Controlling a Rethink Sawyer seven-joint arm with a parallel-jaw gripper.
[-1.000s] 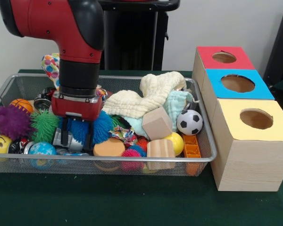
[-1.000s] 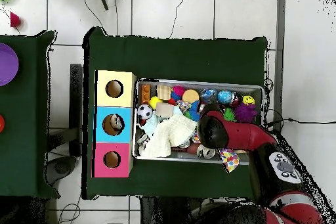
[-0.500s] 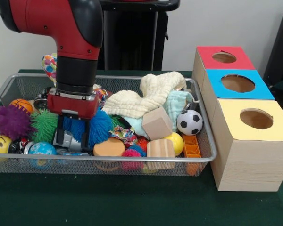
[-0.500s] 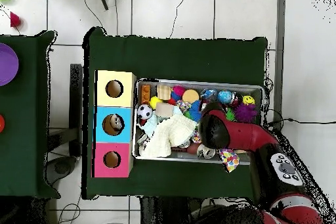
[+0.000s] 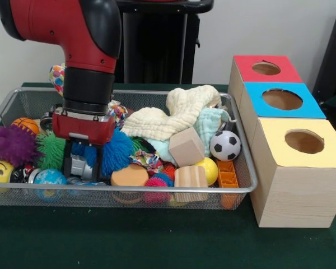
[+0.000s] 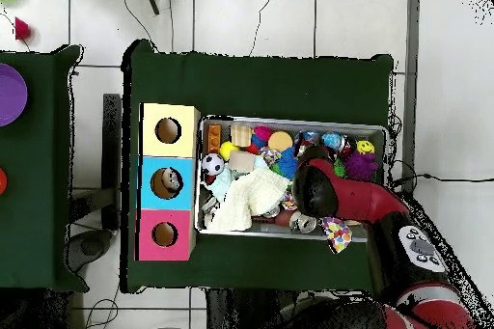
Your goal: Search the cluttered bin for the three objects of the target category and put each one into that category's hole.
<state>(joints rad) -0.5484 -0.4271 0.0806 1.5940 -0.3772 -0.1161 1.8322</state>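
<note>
Gripper point(image 5: 83, 166) down inside the wire bin point(image 5: 243, 168), left of the wooden cube point(image 5: 186, 147), fingers apart around a silver-grey object; actual grasp impossible to tell. Three boxes with holes point(image 5: 304, 141) right of the bin.

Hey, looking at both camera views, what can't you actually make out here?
- Gripper state, front view: its tips sit among the blue spiky ball and other toys.
- Gripper, overhead view: the arm covers it completely.
- Bin contents under the cloths, both views: covered.
- Insides of the box holes, front view: only parts of the inner walls show.
</note>
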